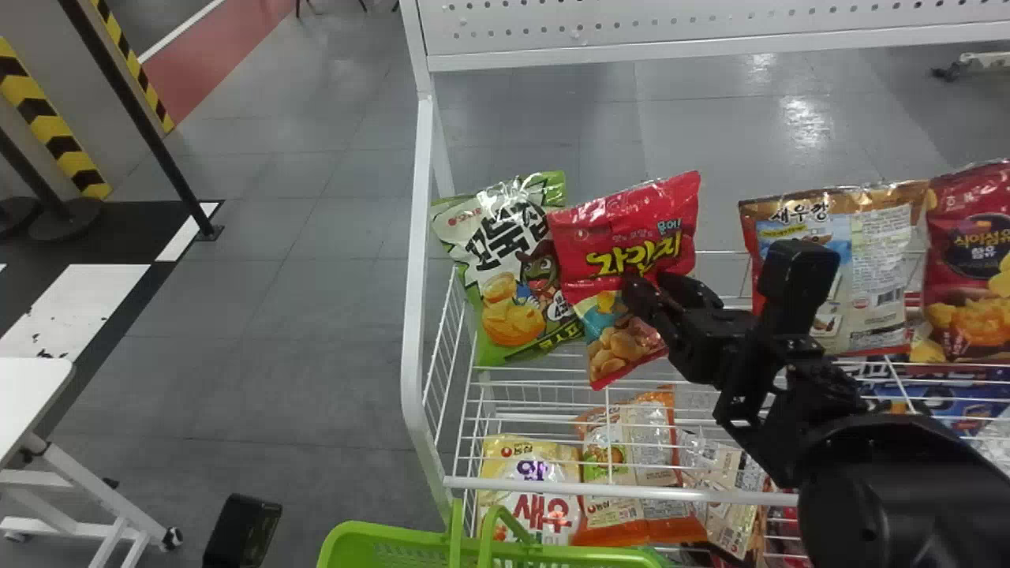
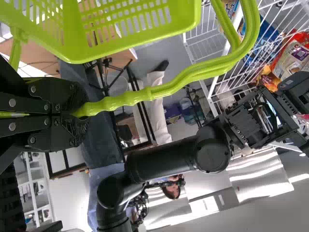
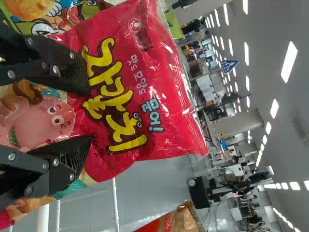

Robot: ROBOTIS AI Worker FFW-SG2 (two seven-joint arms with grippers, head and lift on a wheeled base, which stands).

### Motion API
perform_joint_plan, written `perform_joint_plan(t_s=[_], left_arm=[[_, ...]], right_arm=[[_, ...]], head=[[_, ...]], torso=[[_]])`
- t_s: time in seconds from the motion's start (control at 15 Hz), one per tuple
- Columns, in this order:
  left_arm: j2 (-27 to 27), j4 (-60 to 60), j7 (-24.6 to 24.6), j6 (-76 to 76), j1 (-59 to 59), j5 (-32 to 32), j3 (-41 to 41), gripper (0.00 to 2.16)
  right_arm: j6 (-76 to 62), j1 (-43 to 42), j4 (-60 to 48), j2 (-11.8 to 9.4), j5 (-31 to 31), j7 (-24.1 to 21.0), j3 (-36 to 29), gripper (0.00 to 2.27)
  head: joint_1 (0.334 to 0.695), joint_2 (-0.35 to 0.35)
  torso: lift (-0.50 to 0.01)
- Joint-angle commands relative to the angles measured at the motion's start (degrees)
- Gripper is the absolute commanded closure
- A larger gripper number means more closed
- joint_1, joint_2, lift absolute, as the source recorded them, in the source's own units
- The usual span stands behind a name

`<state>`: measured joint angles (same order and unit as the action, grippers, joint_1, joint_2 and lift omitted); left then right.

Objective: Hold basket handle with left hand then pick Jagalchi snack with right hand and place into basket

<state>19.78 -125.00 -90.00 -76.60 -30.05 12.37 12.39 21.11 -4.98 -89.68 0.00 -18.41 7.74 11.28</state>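
Observation:
The red Jagalchi bag (image 1: 623, 229) leans tilted on the upper wire shelf, overlapping a green-and-white snack bag. Right at its front is my right gripper (image 1: 651, 290). In the right wrist view, my right gripper (image 3: 87, 116) holds its two fingers apart over the face of the Jagalchi bag (image 3: 159, 63). The green basket (image 1: 394, 544) hangs at the bottom edge of the head view, in front of the rack. In the left wrist view my left gripper (image 2: 72, 113) is shut on the green basket handle (image 2: 125, 99), with the basket (image 2: 116, 46) beside it.
The green-and-white bag (image 1: 513, 276) stands left of the Jagalchi bag; a brown bag (image 1: 876, 292) and a dark red bag (image 1: 978, 308) stand right. More snacks (image 1: 631, 450) lie on the lower shelf. The rack's white post (image 1: 416, 260) rises at left.

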Motion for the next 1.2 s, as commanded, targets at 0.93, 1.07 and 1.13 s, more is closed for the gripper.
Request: perform_joint_plan(t_s=[0.93,1.07,1.13], left_arm=[[0.4,0.8,-0.6,0.2,0.5,1.0,0.1,2.15],[0.3,0.8,-0.6,0.2,0.5,1.0,0.1,2.15],[0.4,0.8,-0.6,0.2,0.6,1.0,0.0,2.15]], right_arm=[[13.5,10.8,-22.6,0.1,-0.4,-0.5,-5.0,2.24],[22.1,12.2,-27.2,0.1,-1.2,-0.5,-5.9,2.24],[25.3,13.2,-30.1,0.1,-2.1,-0.5,-6.9,2.24]], head=[[0.695,0.105],[0.695,0.107],[0.695,0.113]], torso=[[-0.009],[-0.009],[-0.009]])
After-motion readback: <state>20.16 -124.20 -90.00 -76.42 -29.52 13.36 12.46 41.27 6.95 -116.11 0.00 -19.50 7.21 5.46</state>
